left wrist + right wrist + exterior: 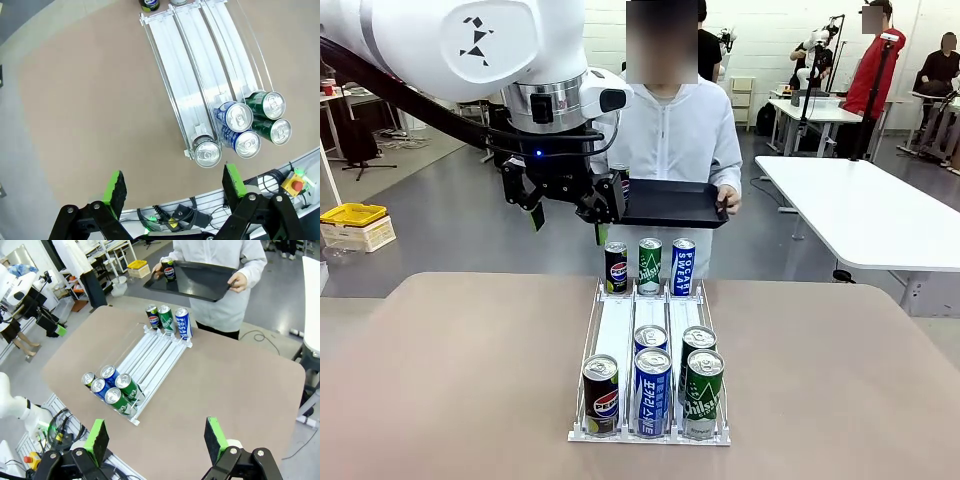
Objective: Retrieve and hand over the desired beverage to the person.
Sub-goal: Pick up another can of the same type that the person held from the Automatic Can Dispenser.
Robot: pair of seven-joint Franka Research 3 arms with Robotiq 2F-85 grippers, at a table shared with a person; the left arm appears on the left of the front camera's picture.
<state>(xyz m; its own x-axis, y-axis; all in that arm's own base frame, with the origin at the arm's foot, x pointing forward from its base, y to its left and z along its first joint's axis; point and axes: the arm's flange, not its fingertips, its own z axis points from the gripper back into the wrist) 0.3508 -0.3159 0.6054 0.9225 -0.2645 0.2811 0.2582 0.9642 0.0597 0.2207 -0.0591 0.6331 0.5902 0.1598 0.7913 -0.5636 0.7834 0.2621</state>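
Note:
The person (pixel 675 130) in a white zip jacket stands at the far side of the table, holding a black tray (pixel 670 205) with both hands. A Pepsi can (pixel 169 270) stands upright on the tray. My left gripper (pixel 570 220) hangs open and holds nothing, high above the table in front of the tray's left end. In the left wrist view the left gripper (pixel 174 184) looks down on the rack's near cans (pixel 240 125). My right gripper (pixel 156 439) is open and holds nothing, high over the table's near edge.
A white three-lane rack (pixel 650 325) lies at the table's middle. At its far end stand a Pepsi can (pixel 616 267), a green can (pixel 649 265) and a Pocari Sweat can (pixel 682 266). Several cans crowd its near end (pixel 652 392). Another white table (pixel 860 210) stands to the right.

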